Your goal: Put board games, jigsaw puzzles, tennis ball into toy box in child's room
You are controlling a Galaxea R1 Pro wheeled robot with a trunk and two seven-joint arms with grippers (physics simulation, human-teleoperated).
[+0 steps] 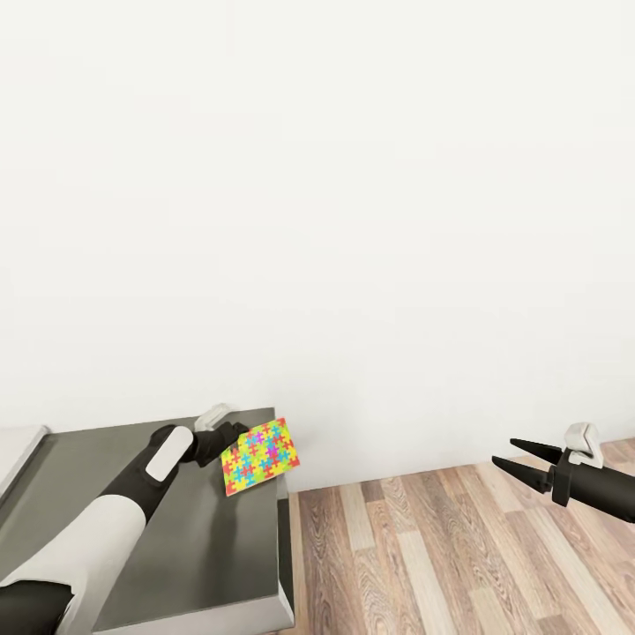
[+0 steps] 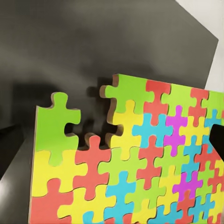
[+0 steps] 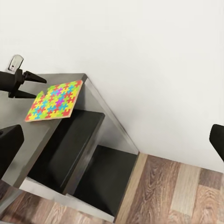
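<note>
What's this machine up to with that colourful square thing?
The robot's left gripper is at the edge of a jigsaw puzzle, a thin multicoloured square, at the far corner of the dark grey table by the white wall. Whether it has a firm hold is hard to tell. The right gripper hangs open and empty over the wood floor.

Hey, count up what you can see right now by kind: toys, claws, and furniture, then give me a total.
Jigsaw puzzle: 1, at the left claw
Claws: 2, left and right claw
Table: 1, dark grey top
Total: 4
</note>
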